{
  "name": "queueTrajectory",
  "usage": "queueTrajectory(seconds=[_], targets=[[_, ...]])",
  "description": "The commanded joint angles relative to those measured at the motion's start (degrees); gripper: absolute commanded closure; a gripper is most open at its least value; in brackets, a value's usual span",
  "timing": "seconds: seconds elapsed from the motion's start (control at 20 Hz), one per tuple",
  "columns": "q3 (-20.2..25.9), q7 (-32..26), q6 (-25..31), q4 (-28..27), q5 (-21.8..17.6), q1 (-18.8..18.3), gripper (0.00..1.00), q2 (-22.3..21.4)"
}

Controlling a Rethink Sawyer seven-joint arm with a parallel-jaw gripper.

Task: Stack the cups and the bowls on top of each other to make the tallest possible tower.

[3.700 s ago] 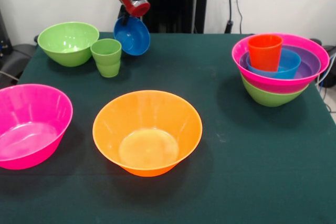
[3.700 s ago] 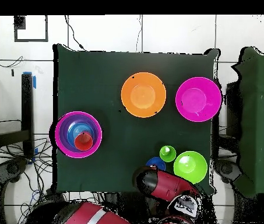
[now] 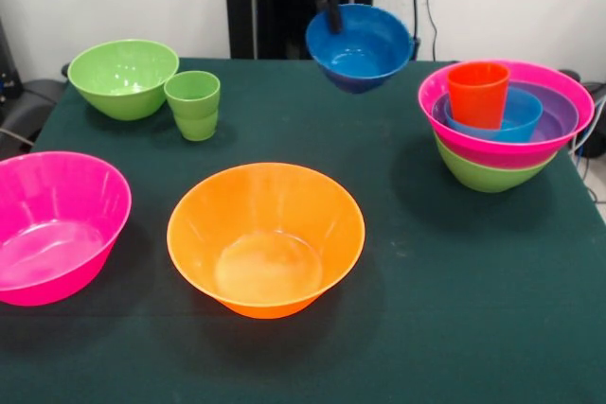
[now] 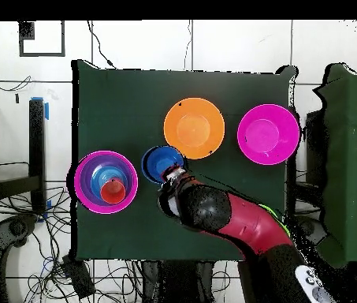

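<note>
Partly built tower (image 3: 502, 130) on tabletop (image 3: 398, 262); fingers (image 3: 333, 18) clamped on blue bowl (image 3: 360, 47) aloft; orange bowl (image 3: 266, 238), pink bowl (image 3: 52, 226), green bowl (image 3: 123, 78), green cup (image 3: 194, 104) unstacked.

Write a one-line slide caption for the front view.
Sawyer gripper lifts a blue bowl by its rim above the table, with the nested tower waiting at the picture's right.

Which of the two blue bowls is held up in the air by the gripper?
The darker blue bowl, tilted above the middle of the table, hangs from the gripper by its rim. The other blue bowl sits nested in the tower under the orange-red cup.
</note>
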Motion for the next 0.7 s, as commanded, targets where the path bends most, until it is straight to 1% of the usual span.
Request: queueTrajectory(seconds=[0.05, 0.2, 0.25, 0.4, 0.45, 0.55, 0.7], targets=[[25.05, -11.01, -4.98, 10.13, -3.78, -5.79, 1.00, 4.70], [29.69, -9.69, -6.26, 10.76, -6.65, -7.88, 1.00, 6.22], [31.92, -9.46, -6.71, 11.25, -7.54, -8.85, 1.00, 6.71], [36.22, -9.55, -6.42, 11.04, -10.49, -10.87, 1.00, 8.92], [38.27, -9.91, -5.99, 11.18, -11.26, -11.98, 1.00, 10.12], [41.29, -9.71, -4.53, 11.31, -12.18, -13.75, 1.00, 10.37], [44.57, -8.84, -2.74, 11.22, -13.11, -15.73, 1.00, 10.04]])
